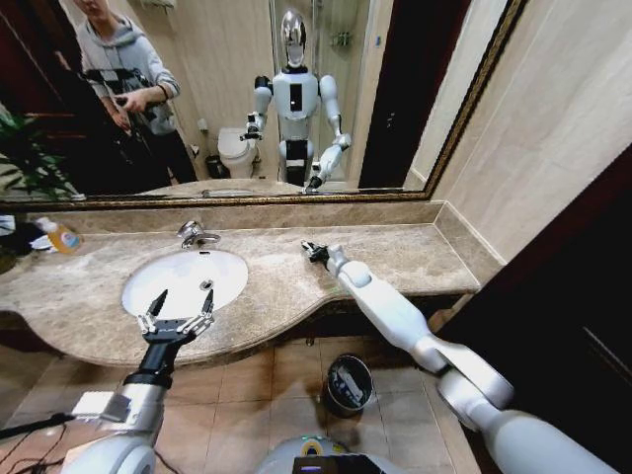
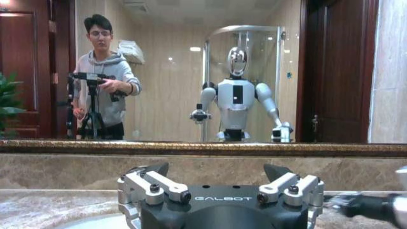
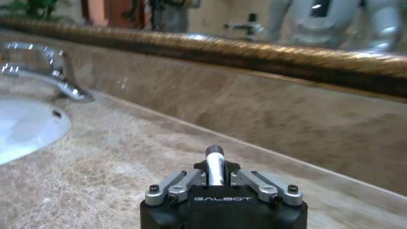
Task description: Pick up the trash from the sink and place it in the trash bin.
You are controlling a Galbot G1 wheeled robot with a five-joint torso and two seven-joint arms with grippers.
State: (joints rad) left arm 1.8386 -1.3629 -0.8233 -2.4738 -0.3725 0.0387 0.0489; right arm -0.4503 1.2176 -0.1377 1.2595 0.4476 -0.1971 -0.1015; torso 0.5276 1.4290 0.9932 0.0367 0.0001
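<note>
Trash bin: the black trash bin [image 1: 349, 383] stands on the tiled floor below the tabletop edge, between the two arms, where either arm can likely drop things in.
Left claw: the left claw [image 1: 176, 318] hovers at the near rim of the sink [image 1: 158, 278], fingers spread wide and holding nothing, seemingly poised to reach into the basin.
Trash in basin: none can be seen in the white bowl; the small dark spot just ahead of that claw is the drain.
Right claw: the right claw [image 1: 314, 253] is stretched low over the marble tabletop [image 1: 415, 259], well to the side of the sink, pinched on a slim dark tube [image 3: 215, 167] with a pale middle, probably lifted trash waiting for the bin.
Faucet: the chrome faucet [image 1: 194, 235] sits at the far rim.
Orange bottle: it [image 1: 59, 235] stands far left by the mirror, not part of the job.
</note>
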